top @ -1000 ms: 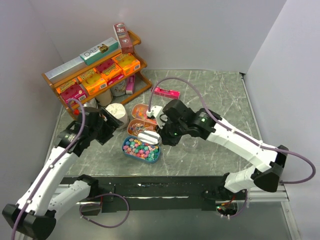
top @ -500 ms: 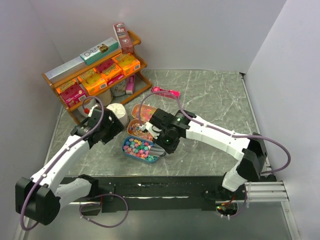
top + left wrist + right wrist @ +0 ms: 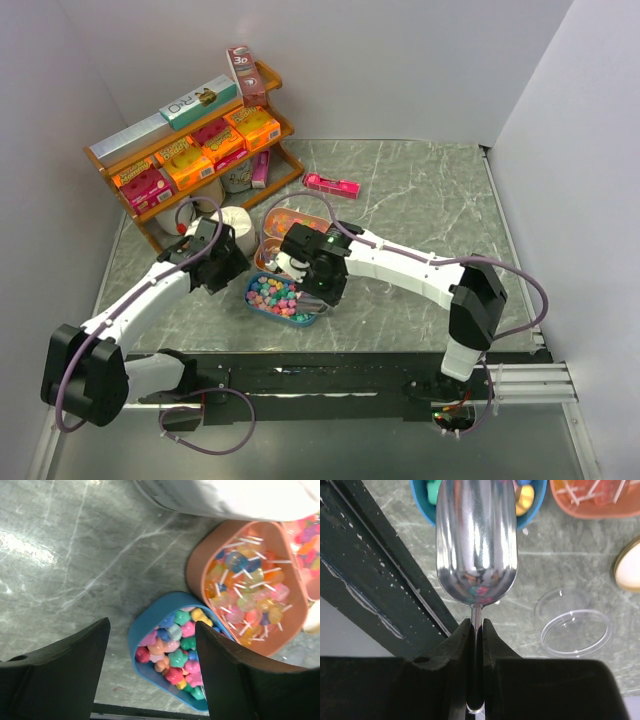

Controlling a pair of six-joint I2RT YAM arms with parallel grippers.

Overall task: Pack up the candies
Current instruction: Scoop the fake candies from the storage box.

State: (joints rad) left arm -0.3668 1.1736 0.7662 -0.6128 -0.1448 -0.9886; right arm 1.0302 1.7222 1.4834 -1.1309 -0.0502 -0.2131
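Scooping step: right gripper point(image 3: 476, 627), jaws pinching the empty metal scoop point(image 3: 476, 540) by its handle, hovers at the blue tub point(image 3: 142, 630) of candies point(image 3: 175, 652) near the tabletop point(image 3: 420, 190) near edge, left gripper point(image 3: 151, 627) jaws spread above it; next, likely dig in.

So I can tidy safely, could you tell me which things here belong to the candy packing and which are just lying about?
In use: candies, blue dish, metal scoop in the right gripper, probably the clear round container.
Lying about: lollipop dish, white tub, pink box, rack of boxes.
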